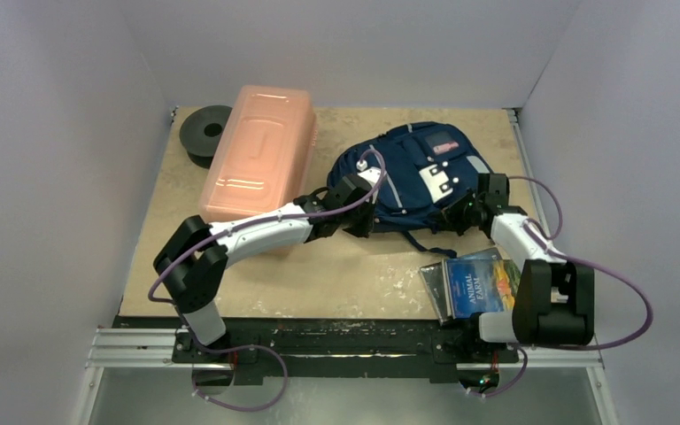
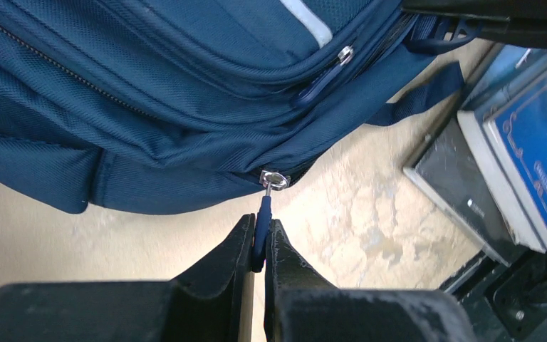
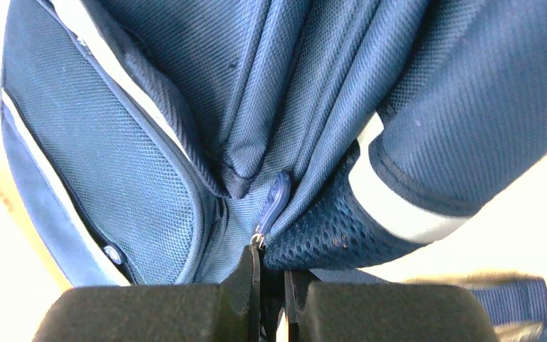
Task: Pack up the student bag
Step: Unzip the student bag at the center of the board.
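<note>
Navy blue fabric backpack: left fingers pinch blue zipper pull, likely for opening; right fingers narrow at second pull, hold unclear.

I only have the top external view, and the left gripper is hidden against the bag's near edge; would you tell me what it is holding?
Observer: The left gripper is shut on a blue zipper pull at the student bag's lower edge.
Operator: Thank you. How does the pull sit?
Observer: It runs straight from its metal slider into the grip.
Operator: And the other side?
Observer: The right gripper is shut against a seam, just below a second blue pull; whether it pinches anything I cannot tell.
</note>
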### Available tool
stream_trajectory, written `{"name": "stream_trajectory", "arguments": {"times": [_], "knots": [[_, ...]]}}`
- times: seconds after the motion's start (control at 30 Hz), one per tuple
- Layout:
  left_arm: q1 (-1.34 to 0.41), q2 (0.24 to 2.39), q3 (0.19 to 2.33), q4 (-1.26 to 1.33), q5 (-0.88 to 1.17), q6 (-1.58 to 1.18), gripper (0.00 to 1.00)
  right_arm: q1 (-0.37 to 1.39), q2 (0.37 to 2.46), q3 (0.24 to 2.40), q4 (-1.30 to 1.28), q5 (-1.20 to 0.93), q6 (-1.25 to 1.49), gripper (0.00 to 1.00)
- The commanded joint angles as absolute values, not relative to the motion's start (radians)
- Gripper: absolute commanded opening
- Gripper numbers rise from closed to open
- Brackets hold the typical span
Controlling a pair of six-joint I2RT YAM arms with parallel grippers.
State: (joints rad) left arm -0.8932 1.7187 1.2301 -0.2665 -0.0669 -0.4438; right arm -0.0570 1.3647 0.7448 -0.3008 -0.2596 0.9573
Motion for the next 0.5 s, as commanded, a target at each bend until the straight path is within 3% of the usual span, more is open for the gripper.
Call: {"name": "stream_trajectory", "arguments": {"times": [0.0, 0.2, 0.23, 0.3, 0.33, 0.4, 0.47], "knots": [[-0.764, 1.744, 1.308, -0.338, -0.148, -0.379, 0.00, -0.164, 1.457, 0.874, -0.193, 0.076, 0.658, 0.00], [-0.775, 1.784, 1.379, -0.358, -0.045, -0.405, 0.00, -0.178, 1.674, 1.052, -0.185, 0.252, 0.441, 0.00], [-0.776, 1.791, 1.395, -0.358, -0.018, -0.412, 0.00, -0.178, 1.694, 1.075, -0.203, 0.234, 0.420, 0.08], [-0.790, 1.799, 1.437, -0.368, 0.037, -0.430, 0.00, -0.145, 1.685, 1.114, -0.269, 0.142, 0.386, 0.41], [-0.796, 1.797, 1.454, -0.369, 0.061, -0.437, 0.00, -0.104, 1.635, 1.102, -0.295, 0.140, 0.377, 0.52], [-0.800, 1.787, 1.476, -0.365, 0.128, -0.468, 0.00, -0.026, 1.509, 1.064, -0.363, 0.117, 0.384, 0.69], [-0.803, 1.767, 1.471, -0.332, 0.174, -0.497, 0.00, -0.013, 1.384, 0.994, -0.405, -0.090, 0.429, 0.76]]}}
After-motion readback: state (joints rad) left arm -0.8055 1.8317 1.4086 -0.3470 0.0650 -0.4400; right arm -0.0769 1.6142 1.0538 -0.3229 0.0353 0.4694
